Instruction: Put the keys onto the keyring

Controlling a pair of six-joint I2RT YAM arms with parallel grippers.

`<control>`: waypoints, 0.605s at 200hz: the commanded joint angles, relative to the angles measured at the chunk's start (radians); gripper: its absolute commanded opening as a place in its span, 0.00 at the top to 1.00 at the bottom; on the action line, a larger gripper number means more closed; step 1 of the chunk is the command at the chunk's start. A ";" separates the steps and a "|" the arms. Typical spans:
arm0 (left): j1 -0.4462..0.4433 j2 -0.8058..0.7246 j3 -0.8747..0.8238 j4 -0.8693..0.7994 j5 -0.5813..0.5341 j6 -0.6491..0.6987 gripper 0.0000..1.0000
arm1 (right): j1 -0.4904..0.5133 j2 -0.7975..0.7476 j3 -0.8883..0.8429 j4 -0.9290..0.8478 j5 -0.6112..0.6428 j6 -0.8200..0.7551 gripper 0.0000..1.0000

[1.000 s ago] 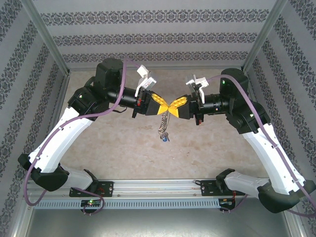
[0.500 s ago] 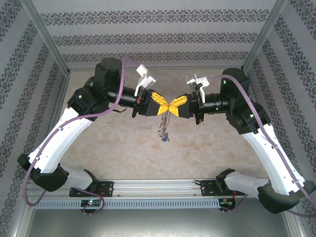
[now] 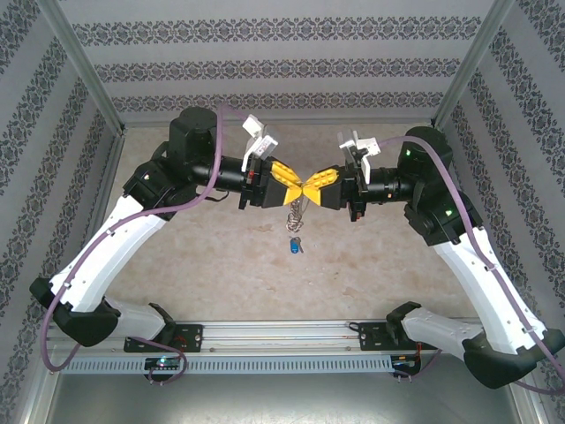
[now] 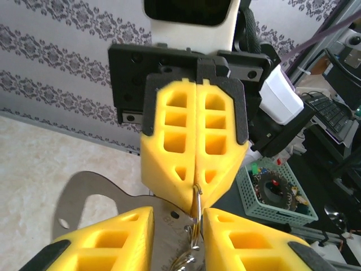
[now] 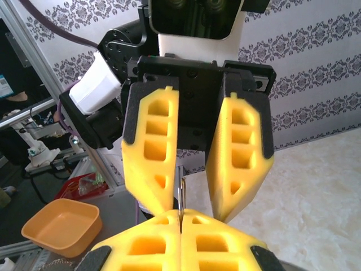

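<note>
Two yellow grippers, one thin ring

Two grippers with hollow-celled yellow fingers meet tip to tip above the speckled table (image 3: 221,265). Right gripper (image 4: 194,192) is pinched closed on the keyring (image 3: 294,212), a thin grey wire loop. Left gripper (image 5: 194,203) stands parted around it. One blue-headed key (image 3: 293,246) dangles below. A flat grey plate (image 4: 130,197) perhaps bears lettering, unreadable.

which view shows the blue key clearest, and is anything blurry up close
Top external: evenly lit, the key small but clear below the keyring. Left wrist: the keyring near the lens looks soft. Right wrist: dim room at left, no glare.
</note>
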 commanded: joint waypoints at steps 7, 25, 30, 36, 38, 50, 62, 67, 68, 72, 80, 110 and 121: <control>0.057 -0.038 -0.044 0.222 0.034 -0.135 0.73 | -0.003 -0.034 -0.027 0.112 -0.017 0.046 1.00; 0.069 -0.029 -0.036 0.247 0.055 -0.158 0.77 | -0.001 -0.045 -0.050 0.171 0.011 0.071 1.00; 0.069 -0.025 -0.029 0.243 0.060 -0.157 0.78 | 0.000 -0.048 -0.054 0.183 0.017 0.078 1.00; 0.069 -0.020 -0.021 0.234 0.063 -0.155 0.79 | 0.000 -0.049 -0.058 0.196 0.022 0.081 1.00; 0.069 -0.016 -0.018 0.230 0.065 -0.153 0.79 | -0.001 -0.049 -0.058 0.201 0.024 0.082 1.00; 0.069 -0.004 -0.007 0.218 0.077 -0.153 0.79 | 0.000 -0.046 -0.060 0.216 0.031 0.086 1.00; 0.069 0.002 -0.003 0.224 0.087 -0.159 0.79 | 0.000 -0.045 -0.061 0.229 0.035 0.090 1.00; 0.069 0.003 -0.003 0.228 0.090 -0.163 0.79 | 0.000 -0.045 -0.063 0.234 0.037 0.091 1.00; 0.069 0.003 -0.003 0.230 0.090 -0.165 0.79 | 0.000 -0.044 -0.062 0.236 0.038 0.091 1.00; 0.069 0.004 -0.002 0.233 0.093 -0.167 0.79 | 0.000 -0.045 -0.064 0.239 0.039 0.092 1.00; 0.069 0.003 -0.002 0.233 0.096 -0.166 0.79 | 0.000 -0.045 -0.067 0.245 0.042 0.093 1.00; 0.069 0.002 -0.006 0.223 0.098 -0.164 0.77 | -0.001 -0.042 -0.077 0.268 0.049 0.104 1.00; 0.069 0.001 -0.005 0.233 0.094 -0.167 0.73 | -0.001 -0.040 -0.078 0.274 0.051 0.107 1.00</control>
